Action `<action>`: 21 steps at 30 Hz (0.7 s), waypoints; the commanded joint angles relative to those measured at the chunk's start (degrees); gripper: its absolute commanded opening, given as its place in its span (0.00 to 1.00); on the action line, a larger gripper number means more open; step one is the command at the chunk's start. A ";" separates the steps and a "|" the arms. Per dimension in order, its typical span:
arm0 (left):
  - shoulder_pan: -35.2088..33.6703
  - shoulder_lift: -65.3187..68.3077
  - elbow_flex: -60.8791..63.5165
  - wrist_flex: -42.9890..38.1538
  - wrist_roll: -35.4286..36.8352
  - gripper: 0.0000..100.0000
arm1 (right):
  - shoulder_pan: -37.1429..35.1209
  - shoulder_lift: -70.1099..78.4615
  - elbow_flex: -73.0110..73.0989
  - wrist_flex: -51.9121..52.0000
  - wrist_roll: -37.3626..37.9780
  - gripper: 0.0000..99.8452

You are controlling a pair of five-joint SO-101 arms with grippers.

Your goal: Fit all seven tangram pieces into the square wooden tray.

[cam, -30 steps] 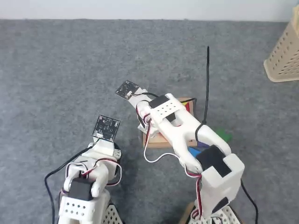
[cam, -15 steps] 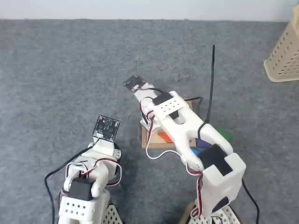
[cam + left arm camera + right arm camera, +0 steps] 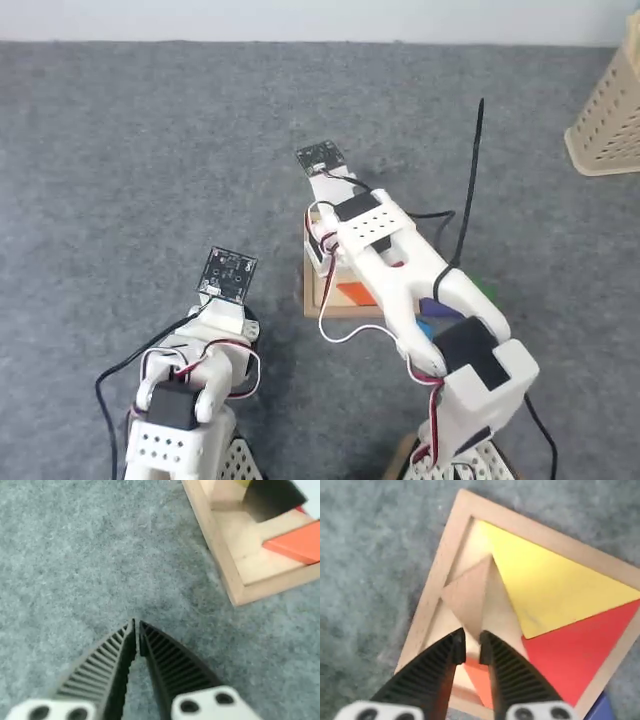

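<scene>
The square wooden tray (image 3: pixel 451 556) lies on grey carpet and holds a yellow triangle (image 3: pixel 545 595), a red triangle (image 3: pixel 570 655) and an orange piece (image 3: pixel 480 677). My right gripper (image 3: pixel 472 636) hangs over the tray's bare corner, shut on a pale wood-coloured triangle (image 3: pixel 472 597) that stands on edge. In the high view the right arm (image 3: pixel 385 255) hides most of the tray (image 3: pixel 312 295); the orange piece (image 3: pixel 355 293) shows beside it. My left gripper (image 3: pixel 136 626) is shut with nothing in it, low over the carpet, a short way from the tray's corner (image 3: pixel 239 587).
Green (image 3: pixel 484 291), purple (image 3: pixel 436 306) and blue (image 3: pixel 421 326) pieces lie on the carpet beside the tray, under the right arm. A beige slotted basket (image 3: pixel 608 110) stands at the far right. A black cable (image 3: pixel 470 185) rises by the right arm.
The right arm has swung to the right and farther out over the tray, uncovering the orange piece. The left arm has not moved.
</scene>
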 commanded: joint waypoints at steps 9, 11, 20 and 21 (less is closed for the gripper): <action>-0.18 -1.14 -1.01 0.35 0.44 0.01 | -0.31 -4.18 -6.77 2.95 5.54 0.10; -0.18 -1.14 -1.01 0.35 0.44 0.01 | 0.57 -3.65 -6.77 -0.57 5.45 0.09; -0.18 -1.14 -1.01 0.35 0.44 0.01 | 0.92 -1.01 -7.03 -10.07 5.80 0.01; -0.18 -1.14 -1.01 0.35 0.44 0.01 | 0.92 0.22 -7.03 -10.51 5.80 0.01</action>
